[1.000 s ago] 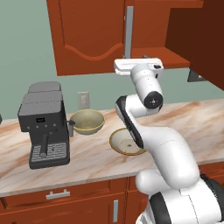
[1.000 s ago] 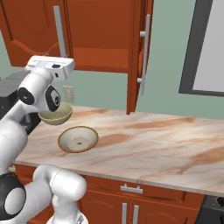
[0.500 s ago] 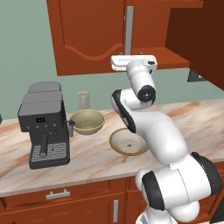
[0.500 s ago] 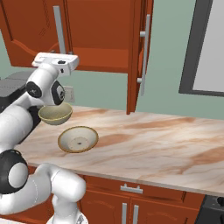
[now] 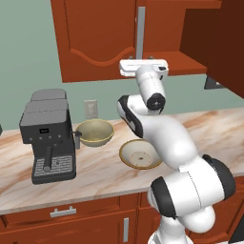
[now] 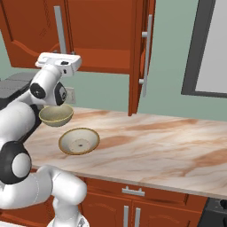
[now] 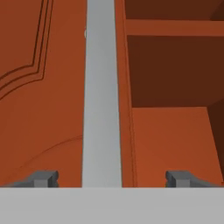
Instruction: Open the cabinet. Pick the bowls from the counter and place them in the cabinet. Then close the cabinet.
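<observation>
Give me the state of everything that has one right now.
Gripper: open, jaws either side of the left door's handle.
Left door: closed.
Right door: swung open, shelf visible.
Deep bowl: upright on the counter, empty.
Shallow bowl: upright on the counter, empty.

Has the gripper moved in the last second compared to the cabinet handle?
Yes. In the left base view the gripper has shifted left, from right of the closed door's silver handle to directly beneath it, staying level with the cabinet's bottom edge.
</observation>
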{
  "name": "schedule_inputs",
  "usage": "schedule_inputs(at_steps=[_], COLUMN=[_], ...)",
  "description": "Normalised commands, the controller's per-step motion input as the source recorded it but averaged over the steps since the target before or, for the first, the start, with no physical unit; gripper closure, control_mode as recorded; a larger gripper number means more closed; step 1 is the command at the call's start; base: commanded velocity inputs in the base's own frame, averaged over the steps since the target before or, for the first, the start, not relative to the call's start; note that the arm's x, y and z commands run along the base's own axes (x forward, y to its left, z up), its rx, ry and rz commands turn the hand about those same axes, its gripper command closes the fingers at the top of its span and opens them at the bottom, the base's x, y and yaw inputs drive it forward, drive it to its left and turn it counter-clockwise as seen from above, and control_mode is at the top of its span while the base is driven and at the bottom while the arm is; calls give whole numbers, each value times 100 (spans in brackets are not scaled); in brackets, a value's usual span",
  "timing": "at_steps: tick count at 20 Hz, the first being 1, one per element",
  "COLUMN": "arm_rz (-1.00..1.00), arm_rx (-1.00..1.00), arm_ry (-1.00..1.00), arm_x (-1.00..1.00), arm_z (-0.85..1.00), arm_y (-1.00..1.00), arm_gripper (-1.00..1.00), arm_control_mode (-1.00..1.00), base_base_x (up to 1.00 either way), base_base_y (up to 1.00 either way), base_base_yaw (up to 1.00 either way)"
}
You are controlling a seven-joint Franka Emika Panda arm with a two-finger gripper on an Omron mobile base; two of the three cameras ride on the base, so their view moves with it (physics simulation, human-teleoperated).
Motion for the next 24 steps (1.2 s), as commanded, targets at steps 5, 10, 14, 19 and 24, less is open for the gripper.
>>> schedule_inputs(at_steps=[5, 10, 14, 19, 24], arm_rz=[0, 0, 0, 0, 3], arm_rx=[0, 0, 0, 0, -4], arm_ry=[0, 0, 0, 0, 3], arm_x=[30, 42, 40, -5, 0], arm_z=[0, 0, 0, 0, 0], arm_y=[0, -19, -20, 50, 100], arm_gripper=[100, 100, 100, 100, 100], arm_control_mode=[-100, -100, -100, -100, -100], base_base_x=[0, 0, 0, 0, 0], base_base_y=[0, 0, 0, 0, 0], base_base_yaw=[0, 0, 0, 0, 0])
